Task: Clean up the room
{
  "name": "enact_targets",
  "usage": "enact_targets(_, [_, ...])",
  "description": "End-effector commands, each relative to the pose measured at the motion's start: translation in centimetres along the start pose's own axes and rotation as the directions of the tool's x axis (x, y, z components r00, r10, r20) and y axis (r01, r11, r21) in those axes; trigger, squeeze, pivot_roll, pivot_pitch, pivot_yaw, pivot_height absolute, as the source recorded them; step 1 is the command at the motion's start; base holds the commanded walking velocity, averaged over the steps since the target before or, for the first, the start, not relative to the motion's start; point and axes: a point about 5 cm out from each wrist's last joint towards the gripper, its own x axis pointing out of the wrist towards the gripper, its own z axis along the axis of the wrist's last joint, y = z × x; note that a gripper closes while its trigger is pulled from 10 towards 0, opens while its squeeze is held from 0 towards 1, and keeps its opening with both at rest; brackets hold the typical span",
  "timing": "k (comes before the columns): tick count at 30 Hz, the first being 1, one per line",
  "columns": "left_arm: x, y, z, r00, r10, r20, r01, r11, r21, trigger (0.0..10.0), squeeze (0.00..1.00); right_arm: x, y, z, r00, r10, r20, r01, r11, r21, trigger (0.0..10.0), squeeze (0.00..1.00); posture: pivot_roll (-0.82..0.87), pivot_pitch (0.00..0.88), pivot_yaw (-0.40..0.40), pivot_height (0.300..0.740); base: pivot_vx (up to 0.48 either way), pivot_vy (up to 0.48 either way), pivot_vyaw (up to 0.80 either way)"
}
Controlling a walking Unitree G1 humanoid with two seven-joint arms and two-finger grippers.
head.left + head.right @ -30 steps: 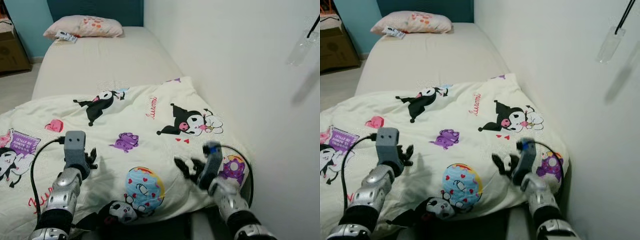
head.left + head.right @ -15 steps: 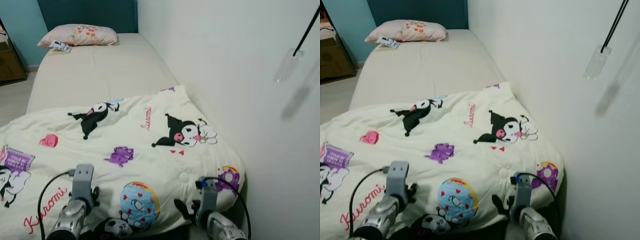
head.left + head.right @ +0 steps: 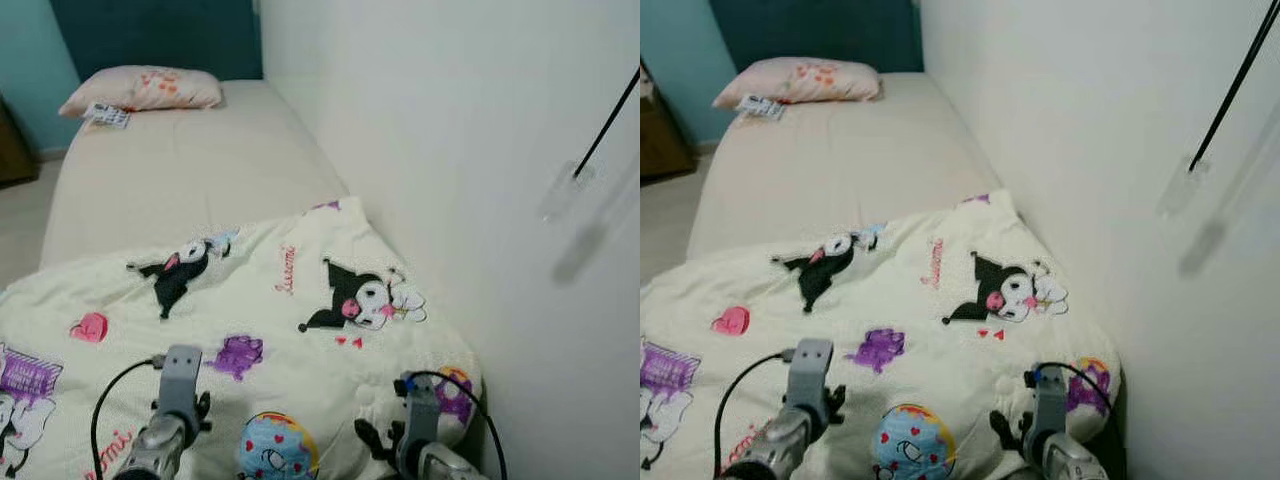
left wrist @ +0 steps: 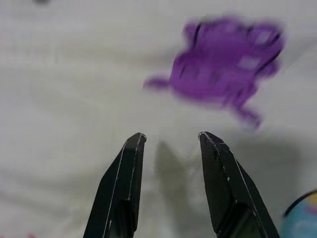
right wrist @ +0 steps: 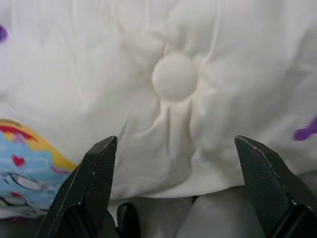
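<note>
While both my grippers hover at the frame's bottom, left gripper [image 4: 170, 141] slightly parted, right gripper [image 5: 176, 148] wide, both empty above the blanket [image 3: 290, 300].

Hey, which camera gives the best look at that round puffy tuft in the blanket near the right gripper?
The right wrist view: the round tuft sits sharp and central between the open right gripper fingers, creases radiating from it. The eye views show it only as a small dimple in the blanket. The left wrist view shows a blurred purple print instead.
</note>
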Motion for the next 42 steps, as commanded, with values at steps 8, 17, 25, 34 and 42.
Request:
enact_targets(8, [-0.7,-0.9,-2.8,0.994,-0.033,-0.1,0.035,0.999,0.021,10.0,0.0,-0.9,-1.3,-2.9,0.991,-0.096,-0.092,0.099,0.995,0.025,10.0,0.0,-0.08,0.0,-0.02,0.682,0.0,0.0,0.0])
enact_targets(17, [-2.1,-0.1,-6.1,0.976,-0.013,-0.218,0.019,0.999,0.026,10.0,0.0,-1.4,-1.8,-4.4,0.979,-0.155,-0.132,0.161,0.986,0.032,10.0,0.0,-0.08,0.0,-0.013,0.709,0.0,0.0,0.0])
enact_targets(25, [-2.9,-0.2,-8.0,0.955,-0.016,-0.297,0.032,0.998,0.051,10.0,0.0,-1.9,-2.2,-5.9,0.956,-0.218,-0.196,0.224,0.975,0.007,10.0,0.0,-0.08,0.0,-0.019,0.713,-0.12,0.0,0.0])
enact_targets(34, [-3.0,-0.6,-8.1,0.951,-0.033,-0.306,0.059,0.996,0.074,10.0,0.0,-1.9,-2.0,-6.2,0.951,-0.223,-0.215,0.229,0.973,0.006,10.0,0.0,-0.08,0.0,-0.017,0.713,-0.053,0.0,0.0])
enact_targets(42, [-3.1,-0.7,-8.5,0.943,-0.038,-0.33,0.067,0.995,0.077,10.0,0.0,-2.2,-2.1,-7.0,0.936,-0.243,-0.256,0.24,0.97,-0.043,10.0,0.0,-0.08,0.0,-0.014,0.713,0.0,0.0,0.0])
